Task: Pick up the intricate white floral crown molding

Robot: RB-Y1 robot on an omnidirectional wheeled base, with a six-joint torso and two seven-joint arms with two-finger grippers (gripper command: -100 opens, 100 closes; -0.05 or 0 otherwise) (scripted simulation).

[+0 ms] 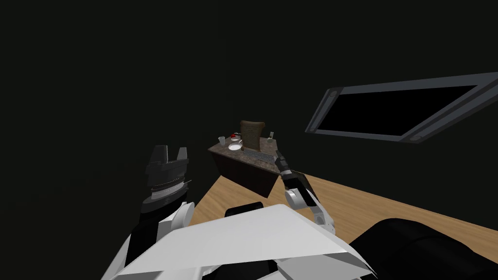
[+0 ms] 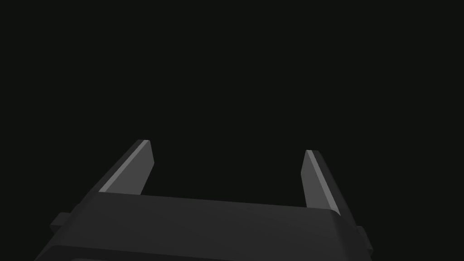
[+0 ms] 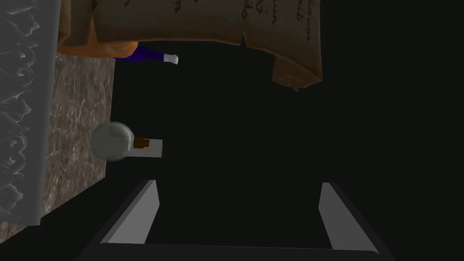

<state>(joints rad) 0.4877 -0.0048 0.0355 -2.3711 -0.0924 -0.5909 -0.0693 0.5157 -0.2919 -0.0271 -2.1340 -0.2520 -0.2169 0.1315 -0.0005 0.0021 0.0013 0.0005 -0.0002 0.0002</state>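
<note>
My right end effector [image 1: 278, 156] is out at the right end of a small brown marbled surface [image 1: 220, 149]. Its fingers [image 3: 141, 212] stand wide apart with nothing but black between them. The crown molding [image 1: 257, 156] lies flat along the surface's near edge as a long grey strip. In the right wrist view its scrolled floral relief [image 3: 20, 113] shows off to one side of the end effector, outside the open fingers and not touching them.

A tall brown parchment [image 1: 252, 134] with dark writing stands behind the molding, toward the far edge. A round glass flask [image 3: 112, 141] with a cork sits near the surface's far right corner, just beside the edge. A white plate [image 1: 235, 146] and a cup [image 1: 222, 141] sit at the left end.

My left end effector [image 1: 171, 148] is held up well apart from the surface. Its fingers [image 2: 136, 165] are spread wide and hold nothing. The surface stands on a wooden floor [image 1: 350, 204], and a dark grey frame [image 1: 340, 90] around a black area hangs off to the right.
</note>
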